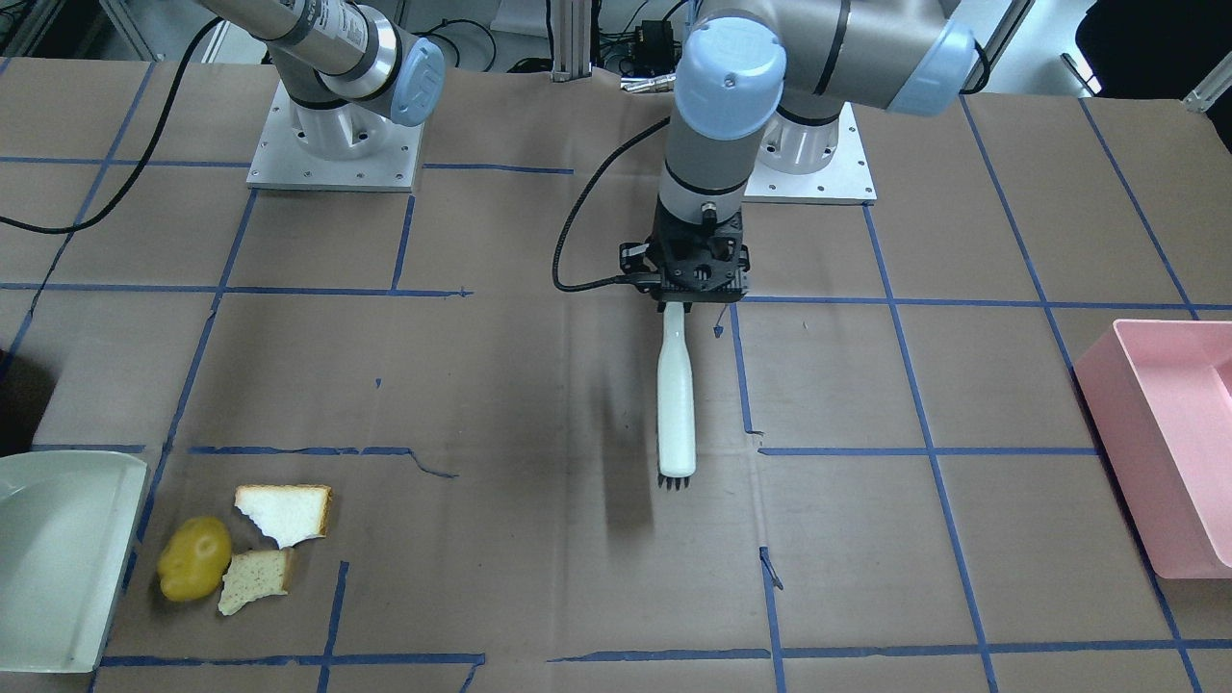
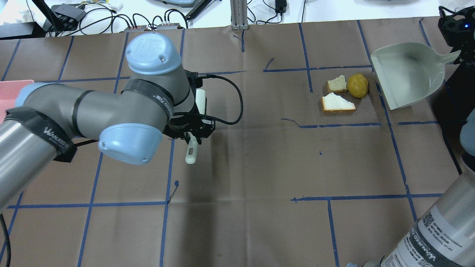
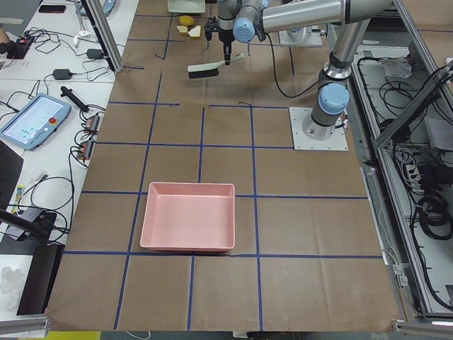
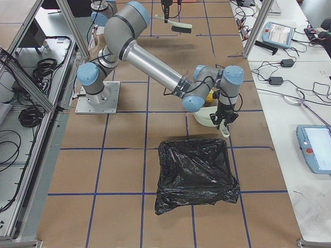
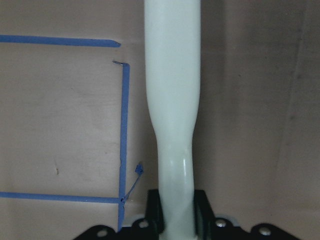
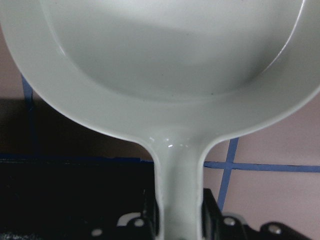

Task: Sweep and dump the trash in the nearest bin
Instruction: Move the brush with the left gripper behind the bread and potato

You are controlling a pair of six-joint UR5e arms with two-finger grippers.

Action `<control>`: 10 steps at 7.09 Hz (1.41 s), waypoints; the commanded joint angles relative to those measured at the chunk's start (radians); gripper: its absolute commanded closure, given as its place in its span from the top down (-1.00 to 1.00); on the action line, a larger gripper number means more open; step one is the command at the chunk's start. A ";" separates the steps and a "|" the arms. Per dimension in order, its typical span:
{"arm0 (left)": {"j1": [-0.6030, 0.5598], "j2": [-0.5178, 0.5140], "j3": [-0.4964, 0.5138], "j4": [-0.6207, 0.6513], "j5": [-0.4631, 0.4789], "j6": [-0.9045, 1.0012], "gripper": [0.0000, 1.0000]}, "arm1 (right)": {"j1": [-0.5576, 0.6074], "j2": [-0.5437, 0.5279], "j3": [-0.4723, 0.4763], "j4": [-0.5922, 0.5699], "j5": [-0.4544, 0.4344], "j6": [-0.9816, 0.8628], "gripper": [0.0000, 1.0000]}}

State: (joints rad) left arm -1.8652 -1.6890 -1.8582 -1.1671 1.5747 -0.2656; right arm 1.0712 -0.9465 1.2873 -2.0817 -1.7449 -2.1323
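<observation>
Overhead exterior shows the left gripper [image 1: 679, 300] clamped on a white brush [image 1: 676, 404], its length pointing away from the robot. The trash [image 2: 339, 104], a lumpy yellow piece [image 2: 357, 85] and two torn, tan-crusted bread pieces [image 2: 337, 84], lies well off rightward, just beside the mouth of the dustpan [image 2: 404, 74], whose handle the right gripper [image 6: 180, 222] grips.

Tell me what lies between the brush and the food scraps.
Nothing visible: only bare table paper separates the brush in the left pincer from the bread pieces and yellow lump beside the dustpan.
</observation>
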 commanded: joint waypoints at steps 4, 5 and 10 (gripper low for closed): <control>-0.265 -0.406 0.422 0.083 -0.002 -0.263 -0.98 | 0.006 -0.002 0.053 -0.009 0.007 0.060 -1.00; -0.294 -0.464 0.480 0.092 -0.002 -0.280 -0.98 | 0.006 -0.005 0.069 -0.011 0.007 0.060 -1.00; -0.373 -0.679 0.801 -0.040 0.016 -0.353 -0.97 | 0.010 -0.005 0.089 -0.012 0.007 0.068 -1.00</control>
State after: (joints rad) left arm -2.2275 -2.3230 -1.1176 -1.1554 1.5821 -0.6067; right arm 1.0793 -0.9526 1.3739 -2.0939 -1.7380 -2.0654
